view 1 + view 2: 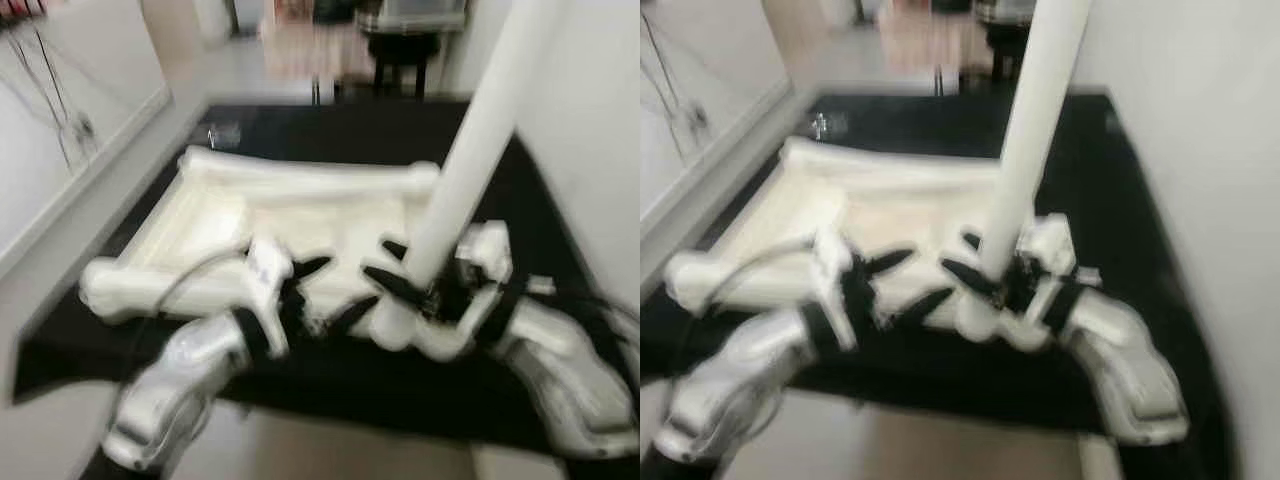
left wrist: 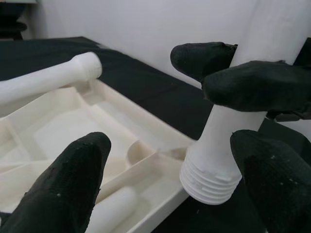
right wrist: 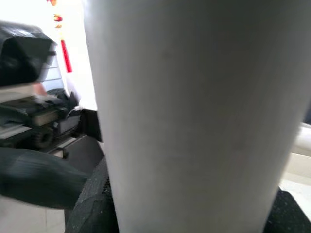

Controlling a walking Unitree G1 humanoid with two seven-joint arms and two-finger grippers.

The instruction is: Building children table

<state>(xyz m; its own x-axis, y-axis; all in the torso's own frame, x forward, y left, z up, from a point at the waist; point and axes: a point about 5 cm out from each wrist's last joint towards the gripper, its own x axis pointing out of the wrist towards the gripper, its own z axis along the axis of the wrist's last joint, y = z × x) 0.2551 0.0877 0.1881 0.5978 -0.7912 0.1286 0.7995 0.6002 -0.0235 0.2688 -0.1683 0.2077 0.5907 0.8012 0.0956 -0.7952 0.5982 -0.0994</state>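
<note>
table leg stands tilted in my right hand, clamped; my left hand gapes beside the upturned tabletop.

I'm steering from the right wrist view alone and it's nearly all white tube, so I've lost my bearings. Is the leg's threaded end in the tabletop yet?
Observer: No. The table leg has its threaded end bare, beside the corner of the upturned tabletop.
Operator: Does my right gripper have it?
Observer: Yes, the right gripper is shut on the leg low down, and the leg tilts up toward the robot's right.
Operator: Where is the left gripper?
Observer: The left gripper is open, facing the leg's threaded end over the tabletop's near edge.
Operator: Is another leg already on?
Observer: I can't tell; a tube-like piece lies along the tabletop's far edge.
</note>
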